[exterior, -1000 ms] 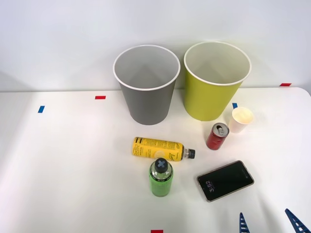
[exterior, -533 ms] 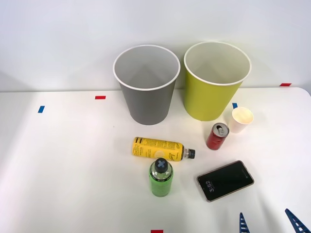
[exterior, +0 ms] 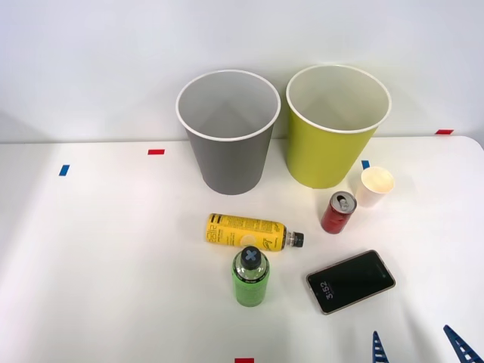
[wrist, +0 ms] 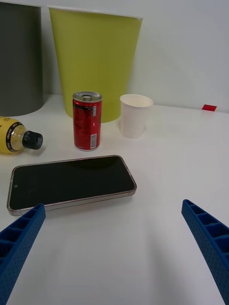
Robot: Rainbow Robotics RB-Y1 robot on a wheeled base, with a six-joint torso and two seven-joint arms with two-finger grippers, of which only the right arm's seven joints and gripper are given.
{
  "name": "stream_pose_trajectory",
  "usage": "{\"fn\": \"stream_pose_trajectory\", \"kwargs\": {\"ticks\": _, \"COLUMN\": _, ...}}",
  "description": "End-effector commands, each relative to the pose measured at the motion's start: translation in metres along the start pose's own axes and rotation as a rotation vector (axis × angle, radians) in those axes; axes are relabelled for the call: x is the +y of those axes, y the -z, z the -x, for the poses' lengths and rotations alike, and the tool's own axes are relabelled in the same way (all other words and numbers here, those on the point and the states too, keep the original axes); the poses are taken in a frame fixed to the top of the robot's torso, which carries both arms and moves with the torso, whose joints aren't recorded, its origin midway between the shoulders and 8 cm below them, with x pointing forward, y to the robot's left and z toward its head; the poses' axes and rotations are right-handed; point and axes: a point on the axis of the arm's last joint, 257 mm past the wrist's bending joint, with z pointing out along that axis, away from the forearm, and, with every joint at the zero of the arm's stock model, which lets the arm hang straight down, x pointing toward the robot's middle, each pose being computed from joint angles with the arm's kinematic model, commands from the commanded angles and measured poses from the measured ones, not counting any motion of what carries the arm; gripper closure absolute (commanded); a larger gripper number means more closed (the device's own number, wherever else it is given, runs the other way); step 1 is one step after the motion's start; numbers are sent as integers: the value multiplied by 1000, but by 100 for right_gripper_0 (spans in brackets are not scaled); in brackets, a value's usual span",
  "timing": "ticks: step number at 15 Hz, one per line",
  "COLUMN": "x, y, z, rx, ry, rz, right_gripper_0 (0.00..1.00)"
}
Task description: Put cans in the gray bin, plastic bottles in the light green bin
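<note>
A slim red can [exterior: 338, 212] [wrist: 87, 120] stands upright in front of the light green bin [exterior: 336, 125] [wrist: 95, 61]. The gray bin [exterior: 228, 130] [wrist: 19, 57] stands to that bin's left. A yellow-labelled bottle [exterior: 249, 232] lies on its side, its black cap [wrist: 32, 139] pointing right. A bright green bottle [exterior: 250, 277] stands upright just in front of it. My right gripper [exterior: 418, 348] [wrist: 114, 248] is open at the table's near right, nothing between its blue fingers, well short of the can.
A black phone [exterior: 351, 280] [wrist: 70, 181] lies flat between my gripper and the can. A small white paper cup [exterior: 376, 186] [wrist: 134, 115] stands right of the can. Coloured tape marks dot the white table [exterior: 113, 249].
</note>
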Motion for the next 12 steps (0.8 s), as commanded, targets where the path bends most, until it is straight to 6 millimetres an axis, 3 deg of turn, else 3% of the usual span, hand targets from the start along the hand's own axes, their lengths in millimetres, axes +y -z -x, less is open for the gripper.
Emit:
{"fn": "stream_pose_trajectory", "kwargs": {"ticks": 1, "x": 0, "y": 0, "z": 0, "rx": 0, "ry": 0, "rz": 0, "right_gripper_0": 0}}
{"fn": "stream_pose_trajectory", "kwargs": {"ticks": 12, "x": 0, "y": 0, "z": 0, "rx": 0, "ry": 0, "rz": 0, "right_gripper_0": 0}}
